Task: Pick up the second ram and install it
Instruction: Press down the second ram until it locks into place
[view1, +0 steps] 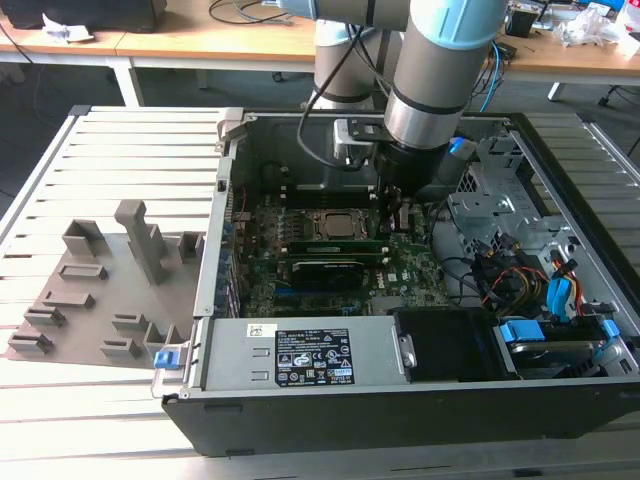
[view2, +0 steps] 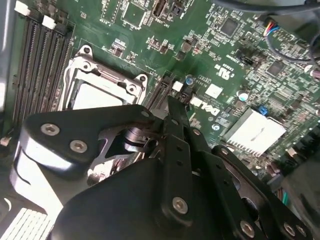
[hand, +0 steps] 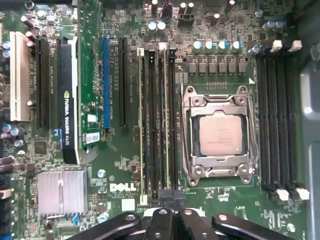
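Inside the open black computer case (view1: 560, 400), the black two-fingered gripper (hand: 167, 196) hangs low over the green motherboard (hand: 125, 170), its fingertips drawn together at the end of the memory slots beside the silver processor socket (hand: 220, 132). Two long, thin green ram sticks sit upright with an empty slot between them; the second ram (hand: 166, 120) stands seated nearer the socket. On the exterior view's left, the grey plastic fixture tray (view1: 90, 300) lies on the slatted table (view1: 130, 150).
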